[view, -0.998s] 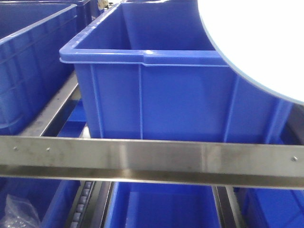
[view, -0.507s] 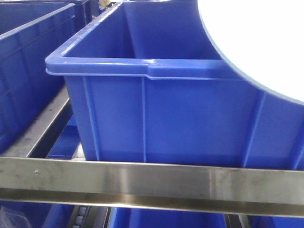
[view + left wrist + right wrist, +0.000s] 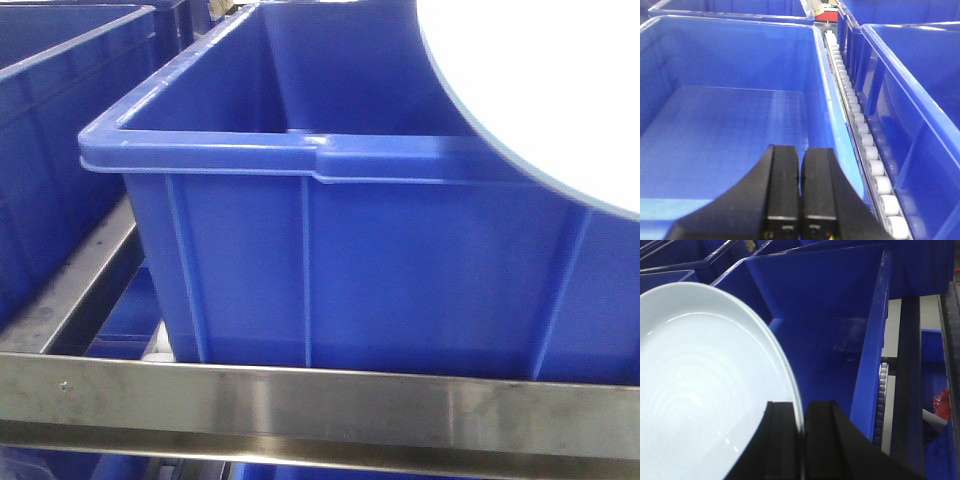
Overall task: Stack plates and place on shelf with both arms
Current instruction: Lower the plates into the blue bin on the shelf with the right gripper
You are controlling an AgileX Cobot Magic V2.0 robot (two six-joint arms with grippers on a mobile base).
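Observation:
A pale blue-white plate [image 3: 705, 390] fills the left of the right wrist view. My right gripper [image 3: 801, 412] is shut on its rim, one finger on each face. The plate hangs tilted over a deep blue crate [image 3: 830, 315]. In the front view the same plate [image 3: 540, 90] shows as a large white disc at the upper right, above a blue crate [image 3: 350, 260]. The shelf's steel front rail [image 3: 320, 405] crosses the bottom of that view. My left gripper [image 3: 800, 155] is shut with nothing between its fingers, over another blue crate [image 3: 730, 125].
Blue crates stand side by side on the racking. A track of white rollers [image 3: 865, 145] runs between two of them. A side rail [image 3: 70, 290] slants at the left. A red object [image 3: 941, 401] lies low on the right.
The front view has drawn closer to the rack: the crate looms larger and the steel rail sits lower in frame. The plate keeps its place at the upper right.

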